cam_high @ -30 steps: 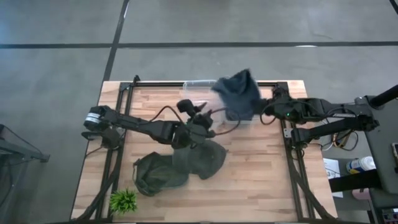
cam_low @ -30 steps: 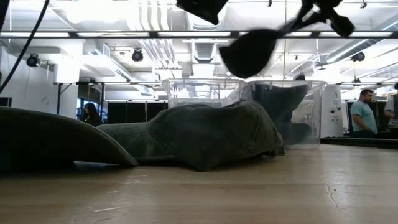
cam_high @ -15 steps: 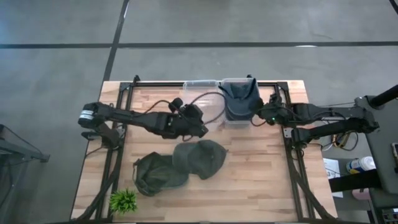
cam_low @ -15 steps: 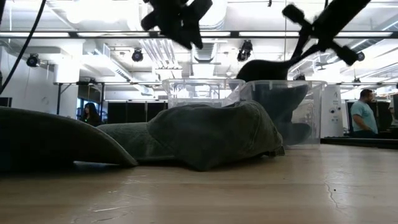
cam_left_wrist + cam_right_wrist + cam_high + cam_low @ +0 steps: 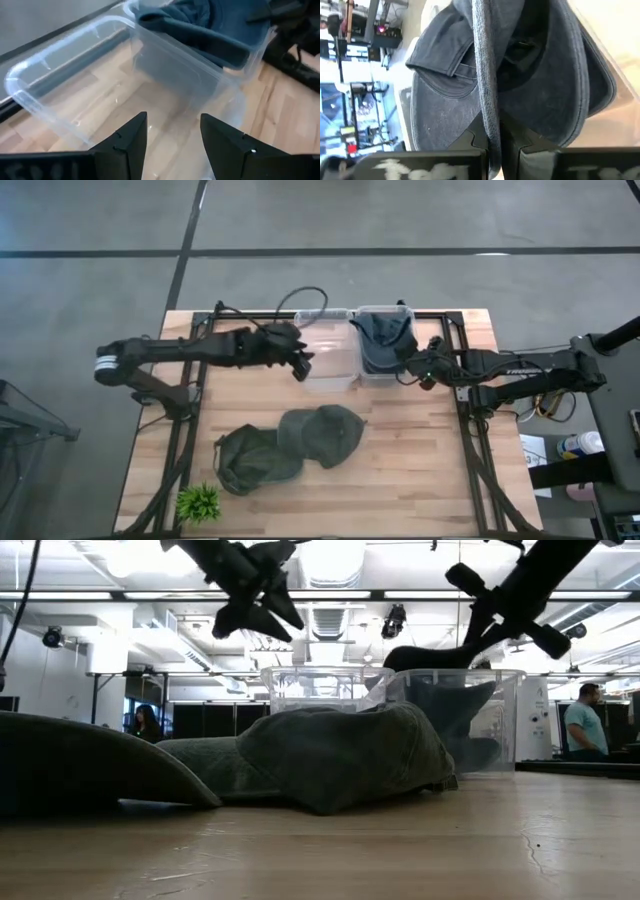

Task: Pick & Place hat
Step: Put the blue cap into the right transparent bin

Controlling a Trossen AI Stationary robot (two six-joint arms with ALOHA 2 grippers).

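A dark blue hat [image 5: 385,340] lies in the right-hand clear bin [image 5: 362,376] at the table's far edge; in the low view its top [image 5: 430,657] shows above the rim. My right gripper [image 5: 413,370] is shut on it from the bin's right side. My left gripper [image 5: 298,362] hangs open in the air by the empty left clear bin [image 5: 328,372], touching nothing. Two olive green hats [image 5: 322,435] [image 5: 255,460] rest overlapping on the table's middle, crowns up. My right gripper [image 5: 492,142] pinches a thin edge of the blue hat [image 5: 487,120] between its two fingers. The fingers come slanting down from the table's right side. Most of the hat rests inside the bin; the held edge stands above the rim.
A small green plant [image 5: 198,502] stands at the near left corner. The two bins stand side by side at the far edge. Bare wood lies on the table's right half, near the green hats. People [image 5: 583,718] show in the room beyond.
My right gripper came down and carried the blue hat from the air above the bins into the right bin, where it has folded in. My left gripper sank and drew back toward the far left, beside the left bin.
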